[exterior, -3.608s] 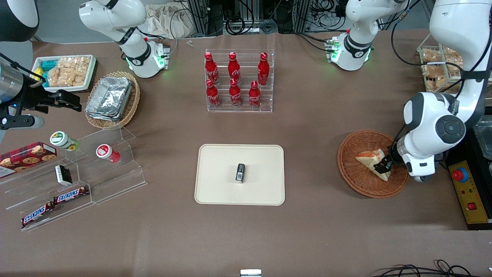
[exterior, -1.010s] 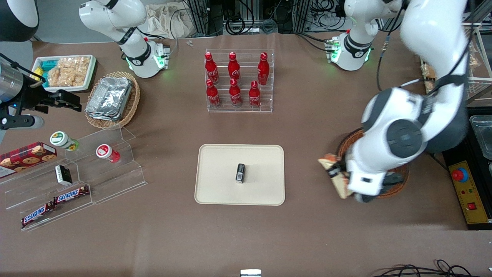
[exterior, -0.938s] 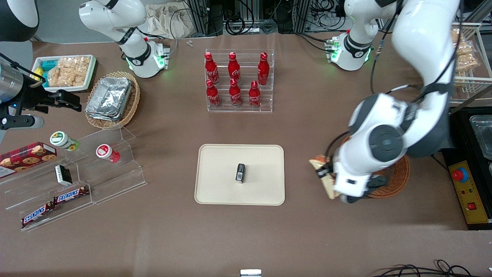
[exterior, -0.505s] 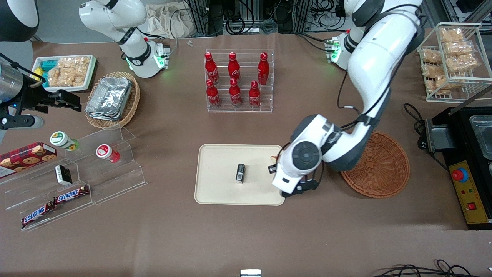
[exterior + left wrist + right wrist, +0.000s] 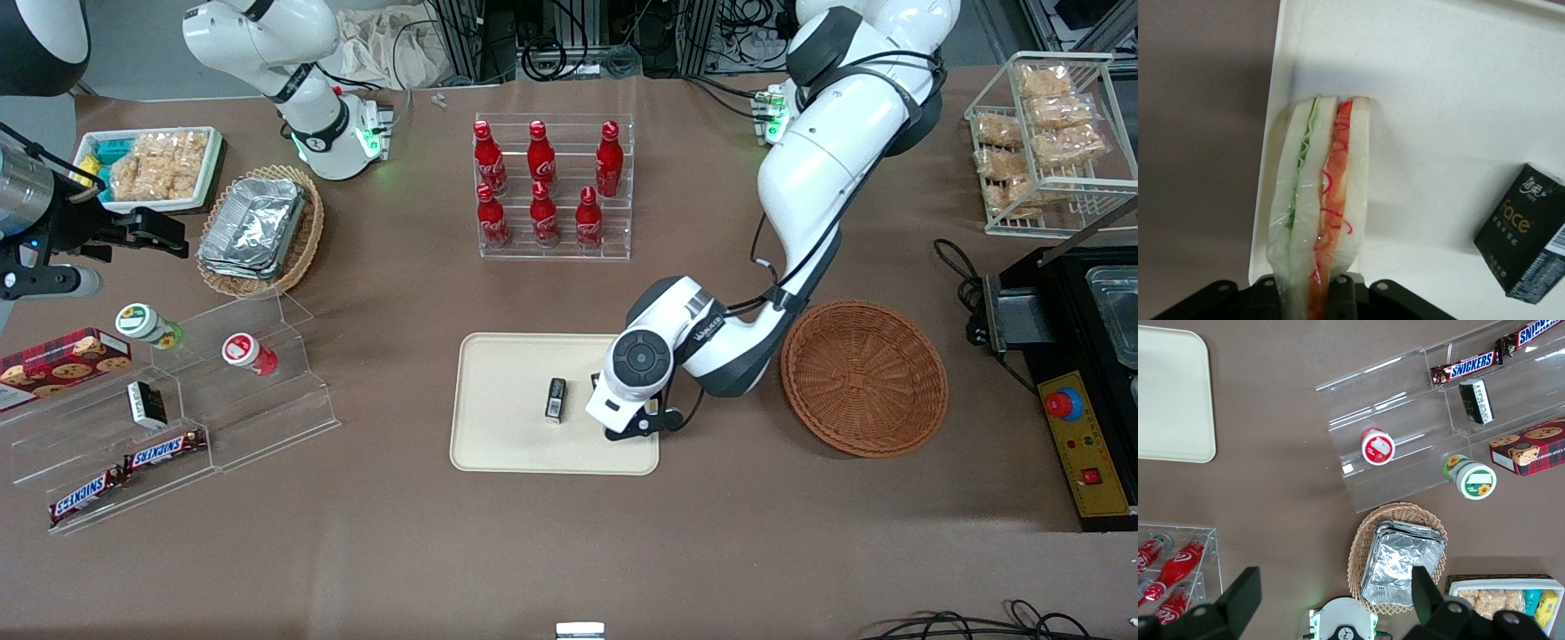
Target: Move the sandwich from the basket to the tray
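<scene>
Over the tray (image 5: 507, 444), my gripper (image 5: 1313, 293) clamps the sandwich (image 5: 1319, 220) beside a small black box (image 5: 556, 398); I see nothing in the basket (image 5: 864, 378).

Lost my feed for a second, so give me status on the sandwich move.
Gripper shut on sandwich, hanging over the tray. Basket empty. Small black box on the tray beside the drop spot, apart from the sandwich.

Left arm's tool (image 5: 1317, 301) clamped, low over the table.
</scene>
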`<move>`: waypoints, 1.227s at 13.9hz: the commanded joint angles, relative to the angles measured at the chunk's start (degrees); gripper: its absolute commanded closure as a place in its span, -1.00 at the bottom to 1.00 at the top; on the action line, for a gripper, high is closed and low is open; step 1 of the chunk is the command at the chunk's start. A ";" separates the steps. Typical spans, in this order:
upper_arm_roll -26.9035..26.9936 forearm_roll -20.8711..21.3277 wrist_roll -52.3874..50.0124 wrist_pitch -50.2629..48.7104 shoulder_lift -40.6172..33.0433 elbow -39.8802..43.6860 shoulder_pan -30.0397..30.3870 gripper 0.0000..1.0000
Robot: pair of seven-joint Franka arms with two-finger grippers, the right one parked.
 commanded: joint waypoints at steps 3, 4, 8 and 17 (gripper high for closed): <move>0.29 1.26 0.51 -0.62 -0.39 2.57 0.09 -1.00; 0.29 1.18 0.07 -0.63 -1.79 2.57 0.53 -1.00; 0.29 1.26 -3.62 -6.38 -7.76 2.39 2.99 -1.00; -1.11 -3.21 -0.04 -7.66 -38.42 -26.41 20.30 -1.00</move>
